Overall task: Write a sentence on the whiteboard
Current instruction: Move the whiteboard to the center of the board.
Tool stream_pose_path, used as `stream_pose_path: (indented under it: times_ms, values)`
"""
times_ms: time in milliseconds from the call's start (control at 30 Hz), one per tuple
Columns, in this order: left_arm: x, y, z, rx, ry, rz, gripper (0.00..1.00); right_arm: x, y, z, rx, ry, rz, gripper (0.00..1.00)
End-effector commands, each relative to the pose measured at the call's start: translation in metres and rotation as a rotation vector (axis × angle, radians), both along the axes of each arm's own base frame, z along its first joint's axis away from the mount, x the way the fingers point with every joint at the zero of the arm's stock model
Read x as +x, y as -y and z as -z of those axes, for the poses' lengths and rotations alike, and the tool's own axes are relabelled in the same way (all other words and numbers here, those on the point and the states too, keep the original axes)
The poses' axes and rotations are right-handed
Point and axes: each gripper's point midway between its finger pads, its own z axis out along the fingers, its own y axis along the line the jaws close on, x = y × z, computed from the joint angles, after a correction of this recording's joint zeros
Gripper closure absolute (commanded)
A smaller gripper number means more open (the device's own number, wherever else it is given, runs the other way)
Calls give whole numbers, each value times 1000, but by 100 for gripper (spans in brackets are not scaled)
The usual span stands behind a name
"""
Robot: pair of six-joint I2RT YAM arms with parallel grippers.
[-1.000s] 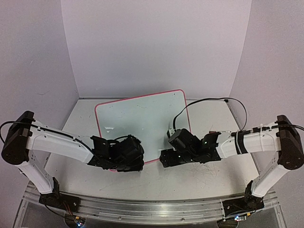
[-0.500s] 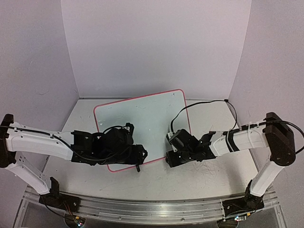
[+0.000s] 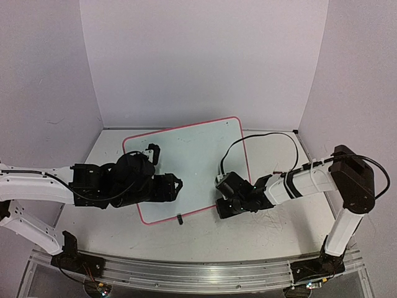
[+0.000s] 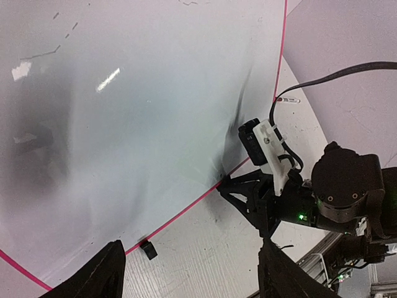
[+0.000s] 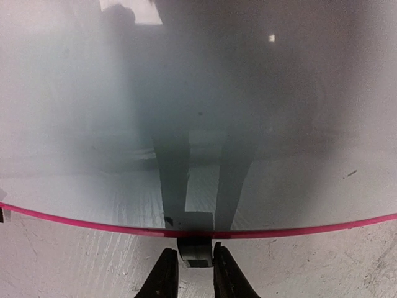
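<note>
The whiteboard [image 3: 192,149] lies tilted on the table, white with a red-pink rim, and also fills the left wrist view [image 4: 124,124] and the right wrist view [image 5: 198,93]. No sentence shows on it in any view. My left gripper [image 3: 178,185] hovers over the board's near-left part, open and empty [image 4: 192,279]. My right gripper [image 3: 219,206] is at the board's near-right corner. Its fingers [image 5: 166,276] are shut on a small black clip [image 5: 195,254] just outside the rim.
Another small black clip [image 3: 180,218] sits on the table by the board's near edge [image 4: 147,248]. A black cable [image 3: 260,138] loops over the table right of the board. A thin pen-like thing [image 4: 290,99] lies past the board's right rim. Walls enclose three sides.
My left arm drew back to the left, its gripper opening and moving up over the board. My right gripper moved down to the board's near edge and closed on the clip.
</note>
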Motion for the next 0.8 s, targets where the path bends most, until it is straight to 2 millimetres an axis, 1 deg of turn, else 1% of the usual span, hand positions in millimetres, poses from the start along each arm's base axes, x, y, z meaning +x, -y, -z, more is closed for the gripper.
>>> stream_pose_path:
  times_ms: [0, 100, 167, 233, 333, 433, 633, 767]
  values:
    - [8, -11, -14, -1, 57, -37, 25, 18, -10, -12, 41, 70, 52, 83]
    - [9, -10, -18, -2, 66, -37, 25, 23, -8, -10, 36, 93, 75, 94]
    - [9, -9, -20, -7, 64, -33, 25, 25, -7, -10, 41, 107, 86, 98]
    - [8, -10, -20, -10, 63, -33, 25, 26, -4, -10, 42, 120, 100, 100]
    - [8, -9, -17, 0, 62, -32, 25, 26, 7, -10, 33, 136, 136, 100]
    - [8, -6, -14, 3, 49, -27, 25, 23, 23, -10, 28, 153, 191, 100]
    - [10, 8, -7, 30, 42, -2, 24, 19, 64, -12, 29, 196, 345, 100]
    - [11, 20, -9, 27, 40, 18, 24, 14, 95, -9, 39, 201, 454, 100]
